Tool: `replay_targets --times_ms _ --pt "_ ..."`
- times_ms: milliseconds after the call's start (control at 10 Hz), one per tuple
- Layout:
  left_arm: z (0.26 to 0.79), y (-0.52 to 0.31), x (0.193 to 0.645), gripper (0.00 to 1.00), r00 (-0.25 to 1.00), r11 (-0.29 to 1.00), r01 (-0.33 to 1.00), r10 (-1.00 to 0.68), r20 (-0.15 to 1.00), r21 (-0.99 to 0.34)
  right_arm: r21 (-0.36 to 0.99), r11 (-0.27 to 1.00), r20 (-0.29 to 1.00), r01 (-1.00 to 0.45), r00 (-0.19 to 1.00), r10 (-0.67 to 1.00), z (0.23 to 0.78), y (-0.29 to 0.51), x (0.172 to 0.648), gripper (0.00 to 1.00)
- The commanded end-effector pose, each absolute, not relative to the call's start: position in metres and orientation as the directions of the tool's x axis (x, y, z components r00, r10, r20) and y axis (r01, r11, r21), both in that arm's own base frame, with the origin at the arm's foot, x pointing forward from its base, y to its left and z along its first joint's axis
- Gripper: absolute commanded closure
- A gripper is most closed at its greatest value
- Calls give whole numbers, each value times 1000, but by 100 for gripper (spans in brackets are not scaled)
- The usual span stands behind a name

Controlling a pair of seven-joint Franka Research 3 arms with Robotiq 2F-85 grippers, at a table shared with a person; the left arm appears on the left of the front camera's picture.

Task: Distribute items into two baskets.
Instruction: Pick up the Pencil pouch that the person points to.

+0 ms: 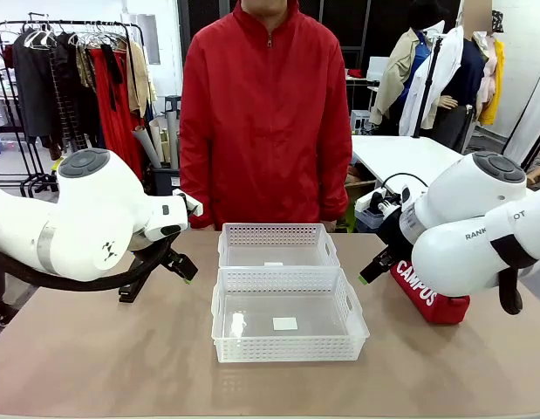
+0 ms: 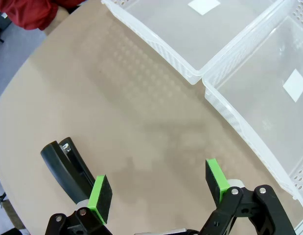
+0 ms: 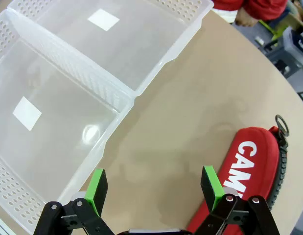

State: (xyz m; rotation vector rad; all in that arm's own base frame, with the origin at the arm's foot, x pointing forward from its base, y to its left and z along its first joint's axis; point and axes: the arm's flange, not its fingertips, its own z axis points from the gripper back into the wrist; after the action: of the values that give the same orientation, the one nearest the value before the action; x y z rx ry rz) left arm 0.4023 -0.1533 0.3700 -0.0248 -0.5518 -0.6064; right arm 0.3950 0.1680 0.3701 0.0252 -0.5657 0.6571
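Left fingers point(image 2: 101, 198) apart, nothing between; right fingers point(image 3: 211, 186) apart too, holding nothing. Black stapler point(image 2: 63, 161) lies on surface point(image 2: 141, 112) just outside one left finger, not in gap. Red pouch point(image 3: 249, 166) sits beside right fingers, off to one side. Neither item yet in near basket point(image 1: 287, 349) or far basket point(image 1: 278, 234). My worries: straight descent lands finger on stapler, skids it. Pouch soft, wide; off-centre pinch may catch loose fabric, sag, clip basket wall on carry

Baskets point(image 1: 287, 347): were translucent white plastic, glossy, with lattice-perforated walls.
Pouch point(image 3: 249, 166): was red cloth, matt and woven-looking.
Stapler point(image 2: 68, 166): was black, smooth, faintly shiny.
Worktop point(image 1: 104, 349): was tan, matt, smooth.
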Motion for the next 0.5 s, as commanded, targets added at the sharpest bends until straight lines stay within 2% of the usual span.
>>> replay_targets --times_ms 0,400 --pt "370 -153 403 0 683 827 546 -533 500 135 -152 797 506 -584 647 571 370 168 395 0" --pt "370 -153 403 0 683 827 546 -533 500 135 -152 797 506 -584 647 571 370 168 395 0"
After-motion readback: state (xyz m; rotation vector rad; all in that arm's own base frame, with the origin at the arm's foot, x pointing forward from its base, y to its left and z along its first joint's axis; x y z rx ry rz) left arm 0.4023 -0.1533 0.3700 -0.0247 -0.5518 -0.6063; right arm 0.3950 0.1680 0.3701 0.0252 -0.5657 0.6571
